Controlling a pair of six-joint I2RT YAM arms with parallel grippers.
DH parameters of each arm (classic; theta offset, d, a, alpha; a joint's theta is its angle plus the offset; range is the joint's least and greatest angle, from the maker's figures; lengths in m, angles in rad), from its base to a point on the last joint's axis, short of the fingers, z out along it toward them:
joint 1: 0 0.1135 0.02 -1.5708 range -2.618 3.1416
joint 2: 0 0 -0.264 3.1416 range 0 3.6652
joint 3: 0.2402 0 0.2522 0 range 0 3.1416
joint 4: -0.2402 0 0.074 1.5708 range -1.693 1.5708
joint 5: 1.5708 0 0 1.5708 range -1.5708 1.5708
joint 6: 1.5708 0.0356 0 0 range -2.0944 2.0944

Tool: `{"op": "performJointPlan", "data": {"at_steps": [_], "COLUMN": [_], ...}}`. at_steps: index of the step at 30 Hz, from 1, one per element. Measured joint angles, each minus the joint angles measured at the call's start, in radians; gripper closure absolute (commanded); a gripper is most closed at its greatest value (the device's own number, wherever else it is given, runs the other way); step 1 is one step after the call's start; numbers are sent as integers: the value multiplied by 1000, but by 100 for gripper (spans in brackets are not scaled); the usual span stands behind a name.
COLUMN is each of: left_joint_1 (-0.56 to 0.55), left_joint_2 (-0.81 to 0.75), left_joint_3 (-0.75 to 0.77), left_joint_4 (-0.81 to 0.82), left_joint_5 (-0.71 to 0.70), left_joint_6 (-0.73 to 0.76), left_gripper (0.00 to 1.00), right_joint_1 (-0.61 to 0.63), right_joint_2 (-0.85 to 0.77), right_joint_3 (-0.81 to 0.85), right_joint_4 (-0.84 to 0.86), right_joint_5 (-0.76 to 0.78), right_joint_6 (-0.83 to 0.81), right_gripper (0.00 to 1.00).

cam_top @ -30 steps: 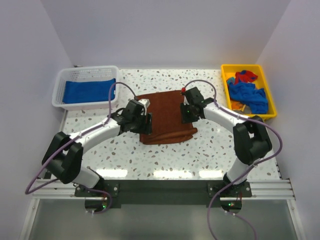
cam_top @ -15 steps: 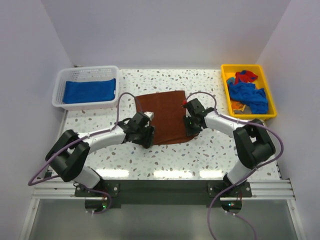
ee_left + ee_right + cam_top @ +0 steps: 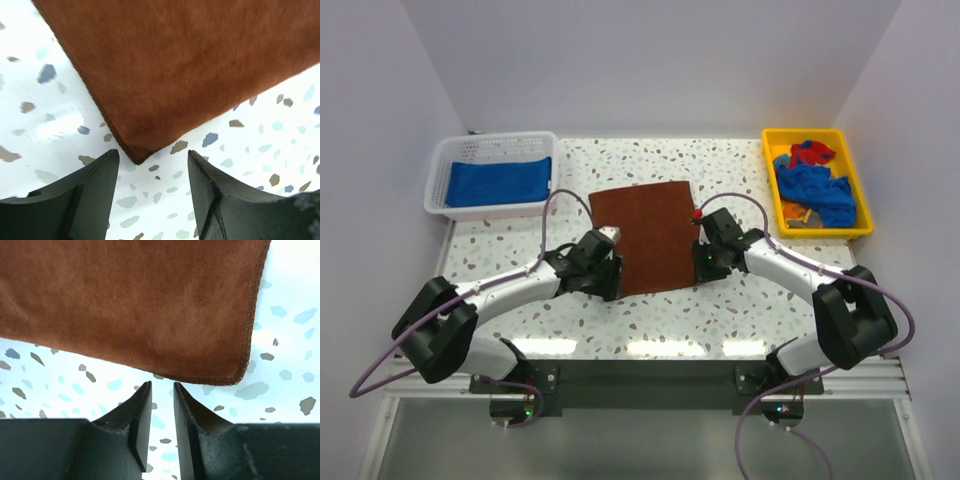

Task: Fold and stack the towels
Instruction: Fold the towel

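A brown towel [image 3: 650,235] lies flat in the middle of the speckled table. My left gripper [image 3: 610,282] sits at its near left corner. In the left wrist view its jaws [image 3: 152,167] are wide open and empty, and the towel's corner [image 3: 137,150] lies on the table just beyond the fingertips. My right gripper [image 3: 706,264] sits at the near right corner. In the right wrist view its jaws [image 3: 161,388] stand a narrow gap apart with nothing between them, and the towel's hemmed edge [image 3: 200,375] lies just beyond them.
A white basket [image 3: 440,170] at the back left holds a folded blue towel [image 3: 500,183]. A yellow bin [image 3: 863,200] at the back right holds crumpled blue, red and orange towels [image 3: 817,185]. White walls close in the table.
The towel went from bunched at its near edge to flat. Both grippers moved towards the near edge along its sides and now sit empty at the near corners.
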Motion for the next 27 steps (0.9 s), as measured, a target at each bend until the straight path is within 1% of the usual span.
{"op": "performJointPlan", "data": {"at_steps": [4, 7, 12, 17, 21, 23, 26, 27], "left_joint_1": [1, 7, 36, 88, 125, 145, 162, 164], "left_joint_2": [3, 49, 225, 407, 485, 531, 561, 563], "left_joint_3": [101, 191, 296, 354, 455, 499, 544, 547], "left_joint_4": [-40, -32, 12, 27, 45, 49, 49, 48], "left_joint_5": [-78, -117, -143, -153, -156, -156, -155, -154], "left_joint_6": [-11, -12, 10, 50, 86, 101, 120, 121], "left_gripper": [39, 41, 48, 52, 53, 53, 46, 41], "right_joint_1": [-2, -9, -15, -15, -21, -25, -31, -32], "right_joint_2": [0, 20, 106, 189, 215, 219, 219, 211], "right_joint_3": [39, 82, 111, 109, 105, 104, 99, 93], "right_joint_4": [-1, 15, 84, 125, 166, 185, 211, 219], "right_joint_5": [27, 50, 70, 99, 110, 121, 138, 143], "right_joint_6": [0, 1, 18, 43, 72, 87, 114, 123], "right_gripper": [69, 69, 69, 70, 70, 70, 69, 67]}}
